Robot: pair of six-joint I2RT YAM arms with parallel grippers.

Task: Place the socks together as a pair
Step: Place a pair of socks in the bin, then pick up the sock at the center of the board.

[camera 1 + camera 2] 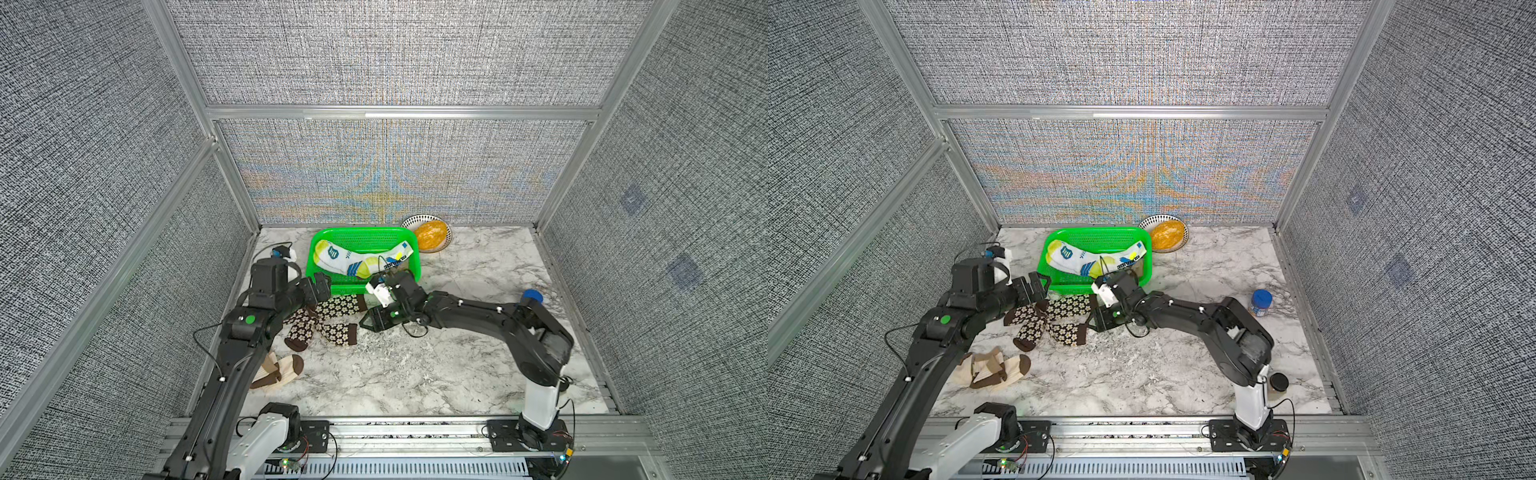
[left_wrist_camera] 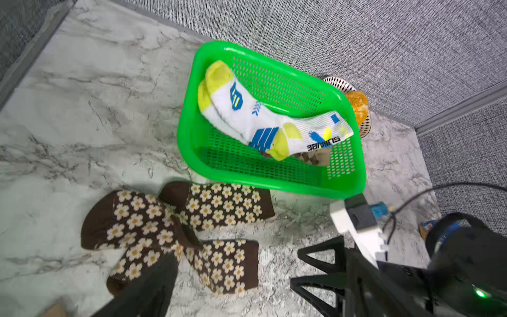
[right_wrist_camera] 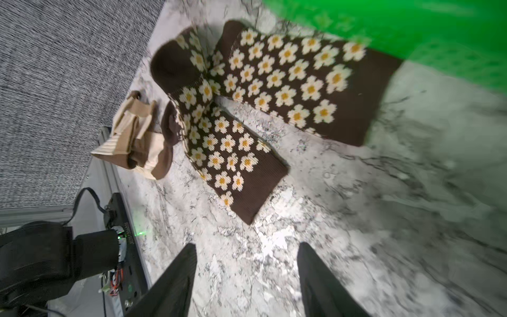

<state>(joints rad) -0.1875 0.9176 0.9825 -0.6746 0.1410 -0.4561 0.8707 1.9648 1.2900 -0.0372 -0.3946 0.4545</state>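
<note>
Two brown cream-flowered socks (image 1: 343, 306) (image 2: 219, 205) (image 3: 288, 74) lie crossed over each other on the marble table, just in front of the green basket (image 1: 361, 230) (image 2: 189, 131). My left gripper (image 1: 322, 284) hovers open over their left ends. Both of its fingers (image 2: 148, 288) show in the left wrist view. My right gripper (image 3: 247, 249) (image 1: 370, 320) is open and empty at the socks' cuff ends. White yellow-blue socks (image 1: 349, 259) (image 2: 247, 109) lie in the basket over a tan check sock (image 2: 312, 159). Cream brown-banded socks (image 1: 282, 370) (image 3: 137, 137) sit bunched at the front left.
A slotted white bowl holding an orange thing (image 1: 430, 235) stands behind the basket's right corner. A blue-lidded jar (image 1: 1261, 303) stands at the right, and a dark-lidded container (image 1: 1278, 381) sits by the right arm's base. Cage walls enclose the table.
</note>
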